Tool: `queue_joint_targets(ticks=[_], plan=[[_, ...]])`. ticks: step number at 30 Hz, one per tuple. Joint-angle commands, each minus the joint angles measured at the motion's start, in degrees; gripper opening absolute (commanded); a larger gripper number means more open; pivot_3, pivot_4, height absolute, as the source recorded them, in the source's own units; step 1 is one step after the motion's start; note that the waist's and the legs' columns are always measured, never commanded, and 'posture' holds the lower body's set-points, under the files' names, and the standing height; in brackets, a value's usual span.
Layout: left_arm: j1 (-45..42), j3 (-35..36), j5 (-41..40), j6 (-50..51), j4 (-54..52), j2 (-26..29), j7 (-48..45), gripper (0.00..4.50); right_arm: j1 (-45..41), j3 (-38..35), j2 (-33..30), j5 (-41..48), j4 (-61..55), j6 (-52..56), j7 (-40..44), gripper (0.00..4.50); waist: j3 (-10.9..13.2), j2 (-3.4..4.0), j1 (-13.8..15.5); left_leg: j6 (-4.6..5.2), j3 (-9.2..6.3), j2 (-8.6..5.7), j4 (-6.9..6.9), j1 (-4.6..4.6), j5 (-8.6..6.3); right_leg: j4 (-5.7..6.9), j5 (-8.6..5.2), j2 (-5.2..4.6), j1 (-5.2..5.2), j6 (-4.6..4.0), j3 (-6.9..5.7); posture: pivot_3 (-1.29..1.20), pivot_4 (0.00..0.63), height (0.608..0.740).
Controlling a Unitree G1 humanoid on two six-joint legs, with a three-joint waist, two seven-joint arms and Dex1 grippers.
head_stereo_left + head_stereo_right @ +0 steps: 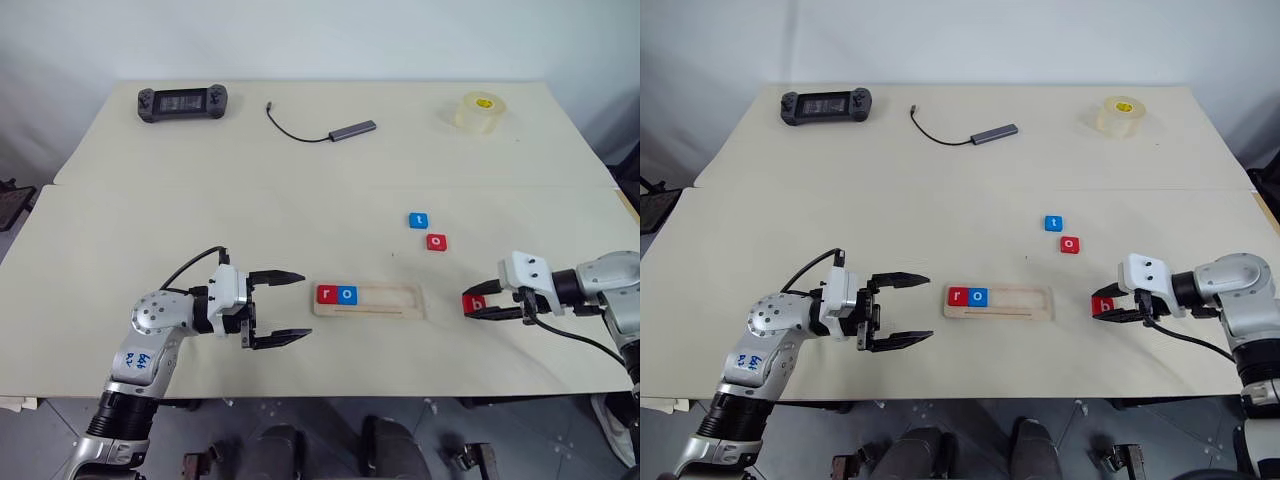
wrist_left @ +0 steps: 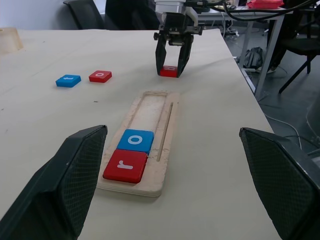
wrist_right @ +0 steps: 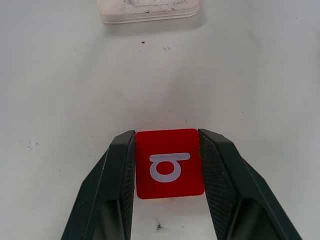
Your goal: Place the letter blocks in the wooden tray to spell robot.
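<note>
A pale beige worktop [image 1: 300,210] carries everything; a seam runs across it, dividing a far panel from a near one, and a plain white wall stands behind. In the left wrist view, dark chairs and another desk with cables stand beyond the worktop's far end.

The wooden tray [image 1: 368,300] lies on the near panel, between the two arms. In its left end sit a red "r" block [image 1: 327,294] and a blue "o" block [image 1: 346,294], side by side and touching; the rest of the groove is bare. Farther back and to the right lie a blue "t" block [image 1: 418,220] and a red "o" block [image 1: 436,242], close together.

The right pincer [image 3: 169,172] has its two black fingers pressed against opposite edges of the red "b" block [image 3: 169,163], right of the tray. The left pincer [image 1: 277,309] hangs wide apart and empty, left of the tray.

On the far panel rest a black handheld controller [image 1: 182,102], a grey USB hub with cable [image 1: 350,130] and a roll of clear tape [image 1: 476,112].
</note>
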Motion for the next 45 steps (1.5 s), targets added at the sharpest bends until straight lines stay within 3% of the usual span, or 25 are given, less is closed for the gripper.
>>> queue_joint_targets(ticks=[1,7,12,17,29,37,38,45], plan=[[0.3,0.7,-0.8,-0.5,-1.7,0.2,0.8,4.50,-1.7,-0.6,-0.2,0.6,-3.4,1.1,1.1,1.47,0.0,0.00,0.0,0.00,0.01,0.00,0.00,0.00,0.00,0.00,0.00,0.00,0.00,0.00,0.00,0.00,0.150,0.740],[0.0,0.8,-0.3,-1.3,-0.8,-0.3,1.8,4.50,-4.4,1.5,1.2,4.7,-20.7,20.1,0.2,1.47,0.0,0.09,0.0,-0.05,0.00,0.05,-0.01,-0.03,-0.02,0.06,-0.01,0.02,-0.08,-0.01,0.00,0.00,0.150,0.740],[0.5,0.6,-0.2,-1.5,-0.9,-0.7,3.0,4.50,-7.5,6.8,5.6,1.7,-29.6,34.1,-5.6,1.47,0.0,0.09,0.0,-0.09,-0.06,0.06,0.00,-0.06,-0.04,0.06,-0.02,0.01,-0.08,-0.03,-0.03,0.00,0.150,0.740],[1.7,0.6,0.1,-1.6,-1.5,-0.7,3.5,4.50,-9.9,10.6,10.9,-0.4,-30.8,38.8,-10.2,1.47,0.0,0.09,0.3,-0.09,-0.13,-0.05,-0.01,-0.13,-0.04,0.06,-0.02,-0.03,-0.12,-0.04,-0.07,0.00,0.150,0.740],[2.7,1.0,0.0,-1.7,-2.2,-0.2,4.4,4.50,-10.3,14.0,16.2,-0.9,-32.1,41.7,-14.1,1.47,0.0,0.09,-0.1,-0.08,-0.16,-0.06,-0.04,-0.15,-0.04,0.08,-0.02,0.00,-0.13,-0.04,-0.13,0.00,0.150,0.740],[2.2,1.0,0.1,-1.6,-2.0,0.0,4.7,4.50,-10.2,12.1,15.3,1.2,-34.6,44.9,-13.4,4.27,0.0,0.09,0.0,-0.08,-0.16,-0.07,-0.04,-0.15,-0.04,0.09,-0.02,0.00,-0.13,-0.04,-0.13,0.00,0.150,0.740],[2.2,1.0,0.1,-1.6,-2.0,0.0,4.7,4.50,-10.1,11.1,14.7,1.7,-35.0,45.5,-13.4,4.46,0.0,0.09,0.0,-0.08,-0.16,-0.07,-0.04,-0.15,-0.04,0.09,-0.02,0.00,-0.13,-0.04,-0.13,0.00,0.150,0.740],[2.0,0.9,0.2,-1.8,-1.6,-0.2,4.9,4.50,-6.6,5.5,9.1,3.8,-35.2,44.7,-13.8,4.46,0.0,0.09,0.2,-0.08,-0.16,-0.08,-0.04,-0.15,-0.04,0.07,-0.02,-0.01,-0.12,-0.04,-0.14,0.00,0.150,0.740]])
